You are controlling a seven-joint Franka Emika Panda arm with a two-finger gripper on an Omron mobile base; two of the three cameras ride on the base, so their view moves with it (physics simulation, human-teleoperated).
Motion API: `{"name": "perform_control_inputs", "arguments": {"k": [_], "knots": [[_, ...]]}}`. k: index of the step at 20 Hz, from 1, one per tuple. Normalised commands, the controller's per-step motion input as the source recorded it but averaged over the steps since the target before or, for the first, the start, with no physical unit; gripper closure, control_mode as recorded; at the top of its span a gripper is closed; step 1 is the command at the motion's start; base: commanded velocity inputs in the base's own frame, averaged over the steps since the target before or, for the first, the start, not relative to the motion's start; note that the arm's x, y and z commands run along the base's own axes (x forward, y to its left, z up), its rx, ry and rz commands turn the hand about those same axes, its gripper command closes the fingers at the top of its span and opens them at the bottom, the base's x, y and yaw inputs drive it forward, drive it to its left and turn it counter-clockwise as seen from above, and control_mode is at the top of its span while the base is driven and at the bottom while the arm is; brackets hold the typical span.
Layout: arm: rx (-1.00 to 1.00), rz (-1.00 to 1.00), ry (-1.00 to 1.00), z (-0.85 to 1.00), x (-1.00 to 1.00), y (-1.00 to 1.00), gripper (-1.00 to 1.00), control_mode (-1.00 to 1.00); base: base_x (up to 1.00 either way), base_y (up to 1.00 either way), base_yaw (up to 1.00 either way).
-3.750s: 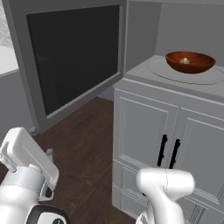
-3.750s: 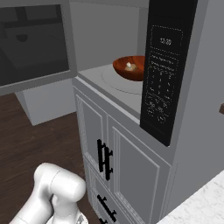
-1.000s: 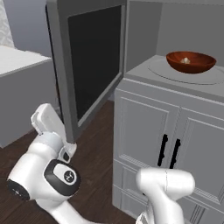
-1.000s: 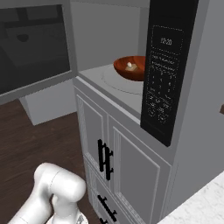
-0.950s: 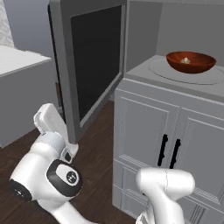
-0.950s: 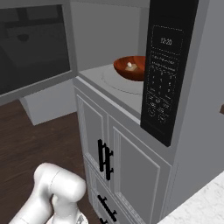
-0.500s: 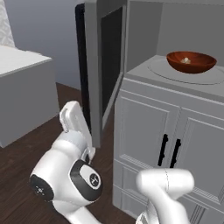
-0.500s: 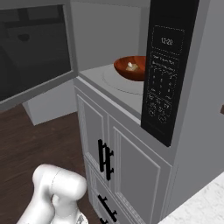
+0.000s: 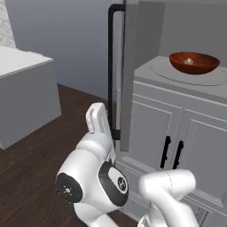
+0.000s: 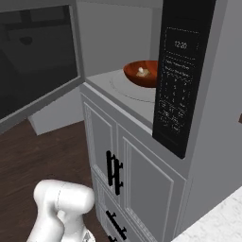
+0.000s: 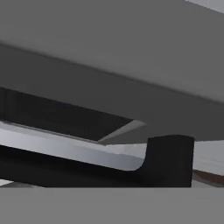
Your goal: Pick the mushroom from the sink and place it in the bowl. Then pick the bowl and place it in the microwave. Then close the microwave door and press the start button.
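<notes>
The jaws stand fully open, holding nothing, close against the microwave door [image 9: 126, 75] by its black handle [image 9: 111, 71]. The mushroom [image 10: 141, 71] sits in the bowl [image 10: 142, 74] inside the microwave [image 10: 189, 94]. A glancing push could slip off, leaving the door ajar.

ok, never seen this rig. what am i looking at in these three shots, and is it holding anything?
It is a rendered kitchen with a white robot arm on a base that can drive. Two cameras ride on the base, one behind the arm on each side; the third sits on the hand. The microwave stands open above white cabinets. Inside it, on the turntable, sits the bowl with the mushroom in it. The left base view shows the microwave door nearly edge-on, partly swung, with the arm beside its dark handle; the hand camera sees that handle close up. The jaws are open and hold nothing.
</notes>
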Motion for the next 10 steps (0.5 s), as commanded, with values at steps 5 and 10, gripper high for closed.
{"name": "perform_control_inputs", "arguments": {"k": [5, 10], "knots": [[0.24, -0.03, -0.03, 0.16, 0.00, -0.97, -1.00, -1.00, 0.00, 0.00, 0.00], [0.27, -0.02, -0.03, 0.27, 0.00, -1.00, -1.00, -1.00, 0.00, 0.00, 0.00]]}}
